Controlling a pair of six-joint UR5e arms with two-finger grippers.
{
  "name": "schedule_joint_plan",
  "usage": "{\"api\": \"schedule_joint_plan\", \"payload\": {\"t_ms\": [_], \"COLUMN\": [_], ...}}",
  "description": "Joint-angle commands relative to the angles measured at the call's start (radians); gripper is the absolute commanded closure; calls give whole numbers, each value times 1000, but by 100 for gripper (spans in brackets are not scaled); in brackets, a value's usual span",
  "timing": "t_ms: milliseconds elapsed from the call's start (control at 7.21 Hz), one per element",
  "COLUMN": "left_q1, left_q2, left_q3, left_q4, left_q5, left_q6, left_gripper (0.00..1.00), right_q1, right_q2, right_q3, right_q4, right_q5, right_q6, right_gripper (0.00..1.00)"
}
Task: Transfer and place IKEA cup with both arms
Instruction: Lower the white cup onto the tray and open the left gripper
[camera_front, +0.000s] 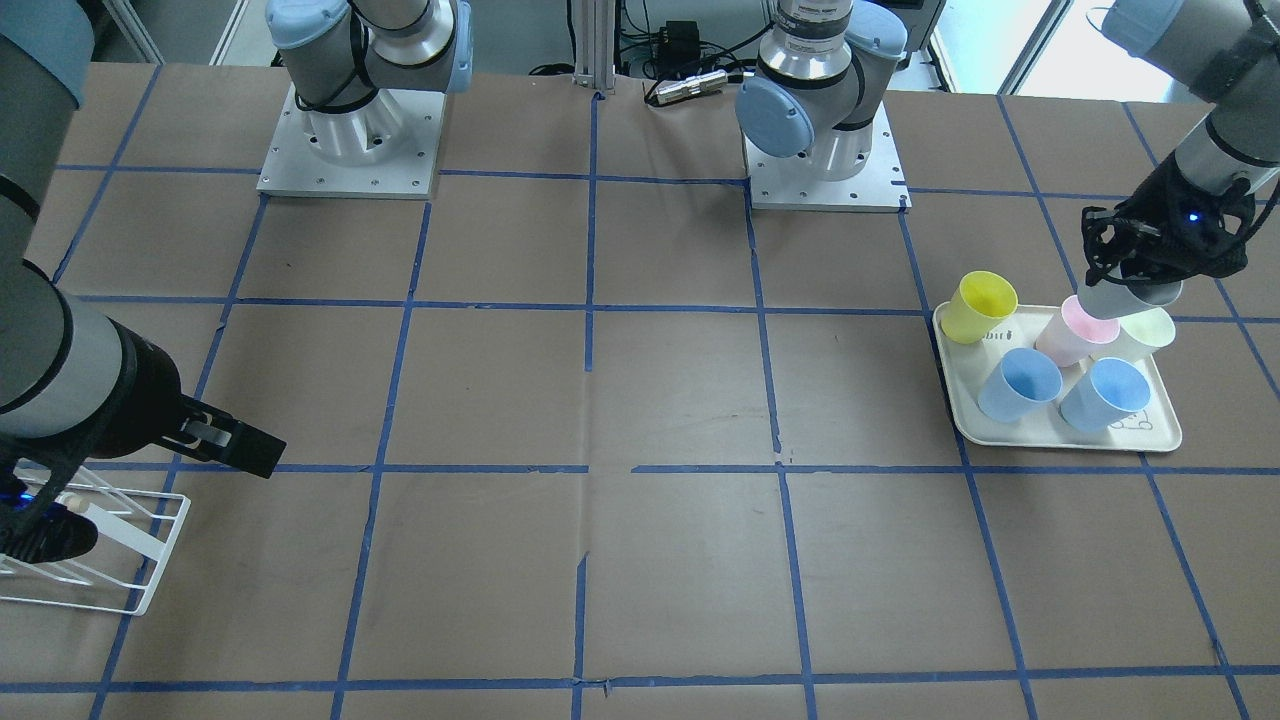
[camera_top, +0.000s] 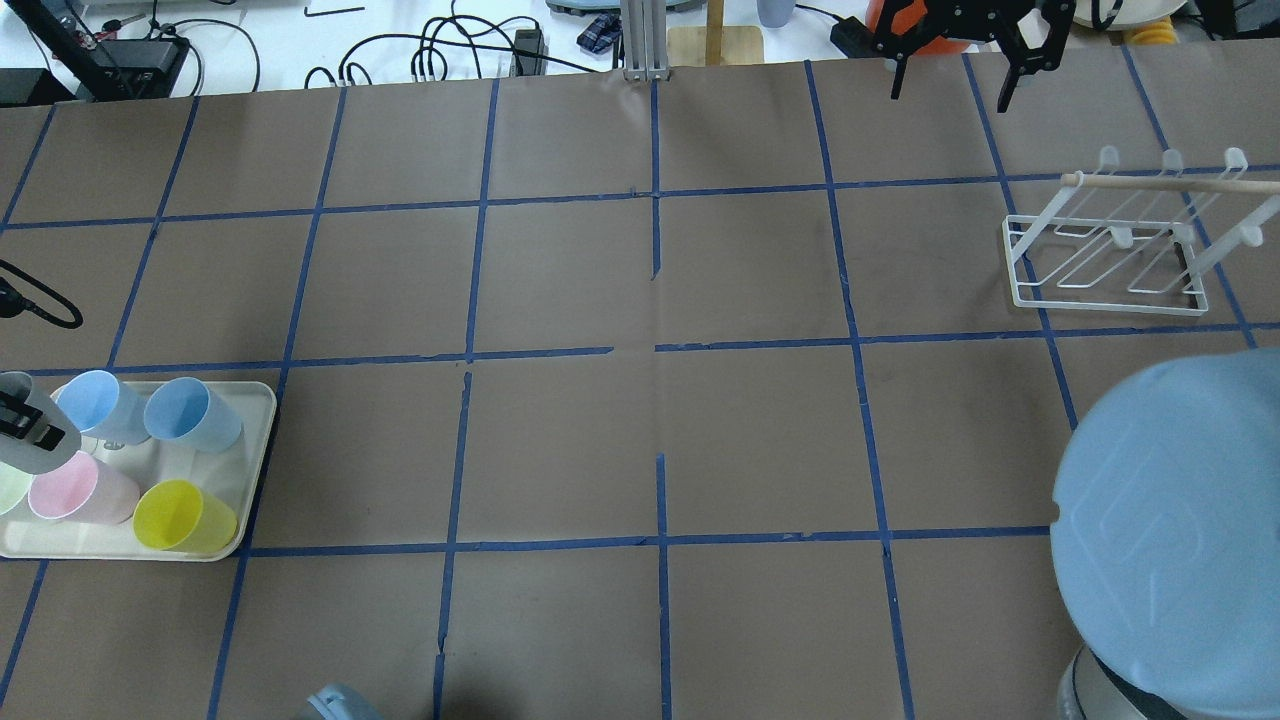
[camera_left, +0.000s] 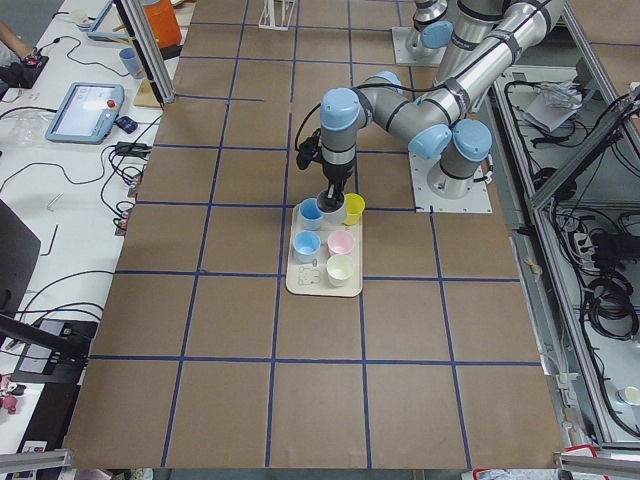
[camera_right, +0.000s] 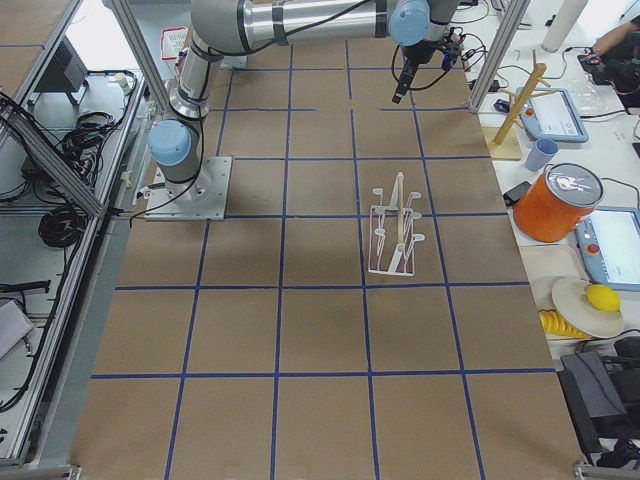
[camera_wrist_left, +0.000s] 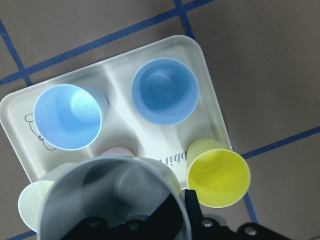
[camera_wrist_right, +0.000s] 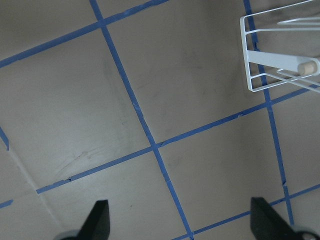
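The pale grey-white IKEA cup (camera_front: 1122, 297) is held in my left gripper (camera_front: 1135, 262), which is shut on its rim. The cup hangs tilted just above the cream tray (camera_front: 962, 420), over the pink cup (camera_front: 1066, 330) and the cream-green cup (camera_front: 1148, 335). In the left wrist view the cup (camera_wrist_left: 112, 197) fills the lower left, with one finger inside it. The overhead view shows it at the left edge (camera_top: 22, 440). My right gripper (camera_front: 245, 448) is open and empty, above the table near the white rack (camera_front: 95, 560); its fingers (camera_wrist_right: 100, 220) stand wide apart.
The tray also holds a yellow cup (camera_front: 982, 305) and two light-blue cups (camera_front: 1020, 385) (camera_front: 1105, 393). The white wire rack with a wooden bar (camera_top: 1105, 245) stands at the table's right end. Blue tape lines grid the brown table. Both arm bases (camera_front: 350, 140) stand at the robot's side.
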Motion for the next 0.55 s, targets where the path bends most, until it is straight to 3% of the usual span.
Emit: {"api": "schedule_joint_plan", "payload": {"t_ms": [0,277,416], "left_q1": [19,46,83], "left_q2": [-58,-172,-228], "left_q3": [75,176,195], "left_q4": [79,81,86], "left_q5": [-5,-20,-77], "left_q6": [118,183,206], "left_gripper": [100,100,100], "right_q1": [5,6,6], "right_q2": [-129,-281,-357], "right_q3": [154,329,410], "right_q4": [-43,-70,-93], "right_q5": [1,-2,3], "right_q6": [1,3,1], "right_gripper": [0,0,0]}}
